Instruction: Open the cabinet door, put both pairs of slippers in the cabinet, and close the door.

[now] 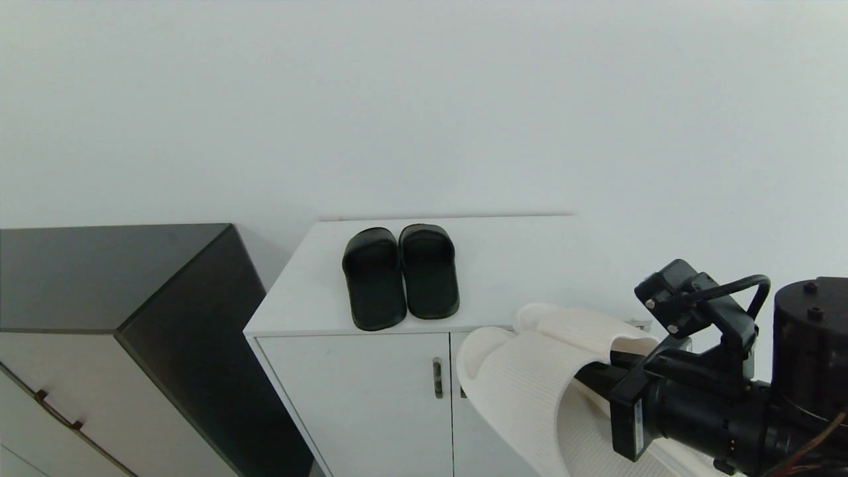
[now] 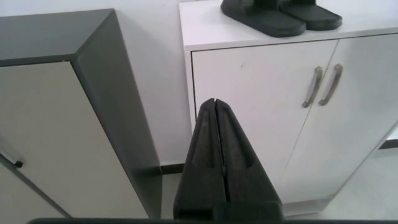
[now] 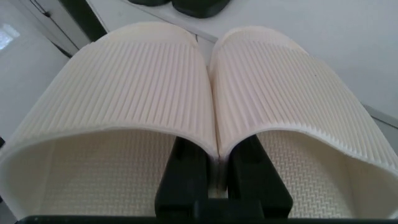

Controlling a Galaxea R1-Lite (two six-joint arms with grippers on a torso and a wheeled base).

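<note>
Print on a small pale label (image 1: pixel 638 416) on the right arm is too small to read. White slippers (image 1: pixel 530 377) fill the head view's lower right, their inner sides pinched together in the right end effector (image 3: pixel 217 180), and they hide part of the white cabinet's (image 1: pixel 358 397) right door. Both doors are shut. Black slippers (image 1: pixel 401 275) sit side by side on its top, at centre frame. A dark cabinet (image 1: pixel 185 344) stands at lower left. The left end effector (image 2: pixel 215 109) is closed and empty, facing the left door.
</note>
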